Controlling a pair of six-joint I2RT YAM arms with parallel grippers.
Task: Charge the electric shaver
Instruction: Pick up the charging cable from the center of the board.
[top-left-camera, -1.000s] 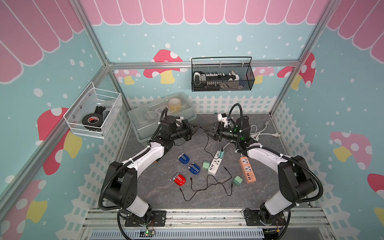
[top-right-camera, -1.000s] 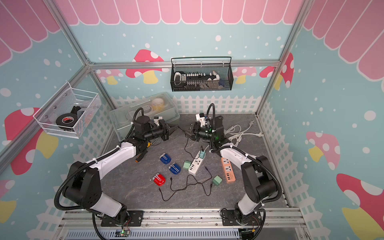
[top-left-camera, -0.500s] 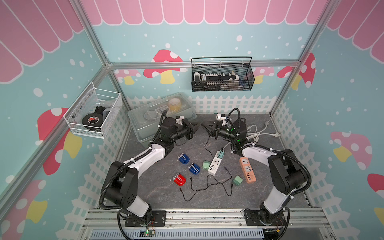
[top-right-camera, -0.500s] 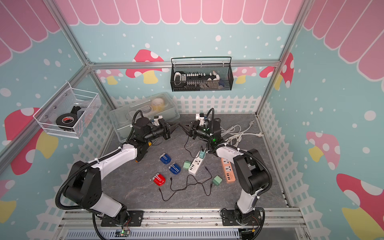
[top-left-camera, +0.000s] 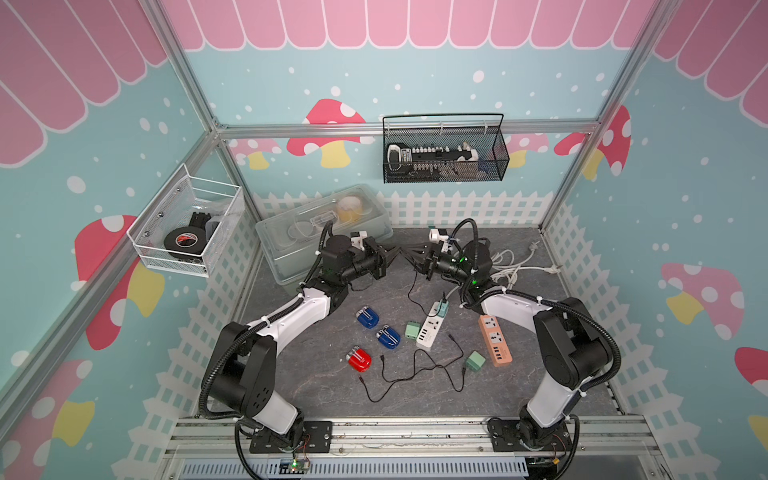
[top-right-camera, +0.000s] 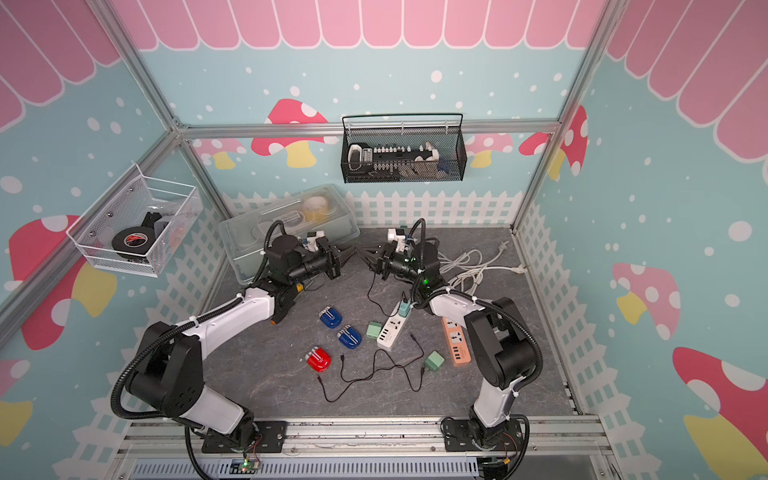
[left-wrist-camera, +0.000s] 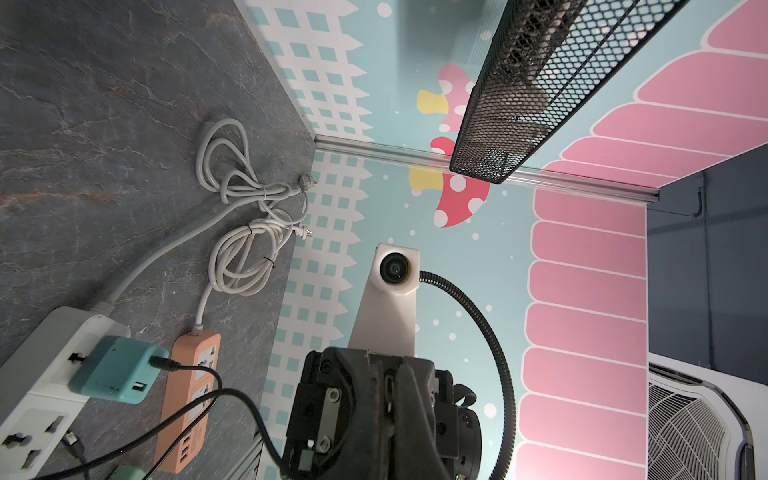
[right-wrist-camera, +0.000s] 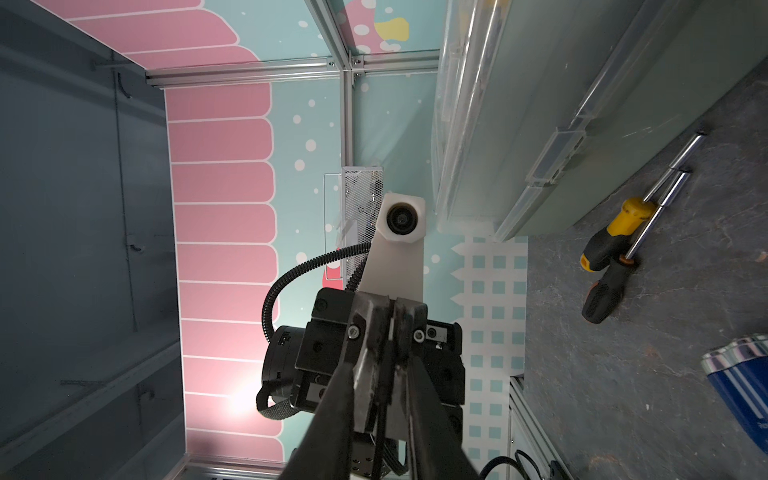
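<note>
Near twelve o'clock over the surface (top-left-camera: 332, 395), left fingers (left-wrist-camera: 409, 415) are pressed together; right fingers (right-wrist-camera: 338, 399) stand narrow, grip unclear.

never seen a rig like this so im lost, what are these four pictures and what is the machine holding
Two robot arms with two-fingered grippers work over a grey table. Two pictures look down from overhead, nearly alike; two come from wrist cameras. On it lie a red shaver, two blue shavers, a white power strip, an orange power strip. The left gripper is shut, apparently pinching the end of the black cable from the teal adapter. The right gripper meets it tip to tip; grip unclear.
</note>
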